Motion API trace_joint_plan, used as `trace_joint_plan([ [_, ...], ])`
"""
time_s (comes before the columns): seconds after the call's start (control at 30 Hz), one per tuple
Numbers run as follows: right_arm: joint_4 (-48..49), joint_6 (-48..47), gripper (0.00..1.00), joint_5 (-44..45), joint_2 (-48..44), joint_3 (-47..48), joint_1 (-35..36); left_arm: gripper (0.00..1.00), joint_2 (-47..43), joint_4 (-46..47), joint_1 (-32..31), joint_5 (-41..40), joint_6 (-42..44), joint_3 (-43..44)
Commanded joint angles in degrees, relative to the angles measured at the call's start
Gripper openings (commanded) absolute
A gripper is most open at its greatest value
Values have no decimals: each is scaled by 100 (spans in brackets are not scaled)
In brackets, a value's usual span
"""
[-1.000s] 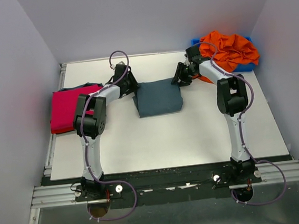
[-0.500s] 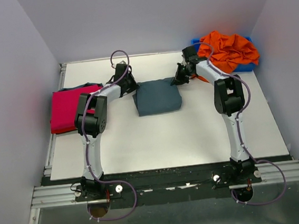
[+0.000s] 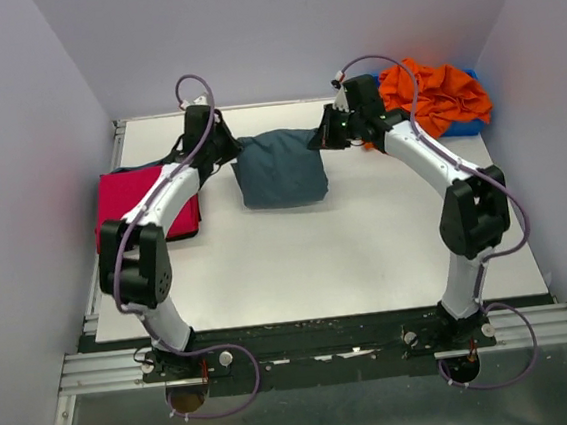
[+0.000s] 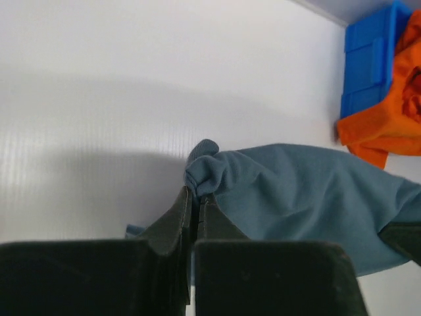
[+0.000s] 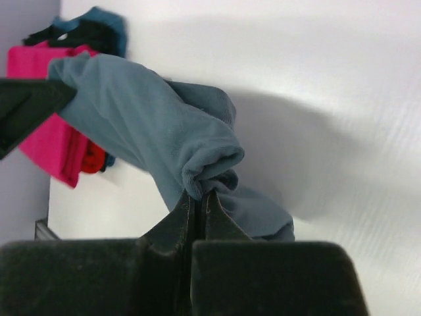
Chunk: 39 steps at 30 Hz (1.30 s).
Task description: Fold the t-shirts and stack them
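Observation:
A folded slate grey-blue t-shirt (image 3: pixel 279 168) hangs lifted by its two far corners above the table's middle back. My left gripper (image 3: pixel 229 147) is shut on its left corner (image 4: pixel 200 172). My right gripper (image 3: pixel 319 139) is shut on its right corner (image 5: pixel 204 178). A folded magenta-red t-shirt (image 3: pixel 137 204) lies at the table's left edge, also seen in the right wrist view (image 5: pixel 49 125). A crumpled bright orange t-shirt (image 3: pixel 438 94) sits heaped at the back right (image 4: pixel 395 112).
A blue plastic bin (image 3: pixel 468 124) holds the orange heap at the back right corner (image 4: pixel 365 69). Dark teal cloth (image 5: pixel 99 23) shows behind the magenta shirt. White walls close in the left, back and right of the white table (image 3: pixel 318 259).
Both grippers closed on the grey-blue shirt's far corners, lifted it and carried it a little to the left. Both arms have swung outward.

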Motion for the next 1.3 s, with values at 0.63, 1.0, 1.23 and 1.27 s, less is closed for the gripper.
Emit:
trace_joint_plan([
  [0.63, 977, 745, 1, 129, 10, 1215, 2615, 0, -3589, -3414, 3085, -2188, 1303, 63],
  [1.0, 889, 1299, 1, 261, 1707, 3017, 3055, 0, -3063, -3098, 4149, -2813, 1400, 63],
  [1.23, 1011, 1396, 1, 507, 2208, 3388, 3055, 0, -2465, -2676, 4352, -2690, 1400, 220],
  [1.27, 1046, 1405, 1, 499, 2261, 3440, 3047, 0, -2386, -2675, 4370, -2707, 1418, 299],
])
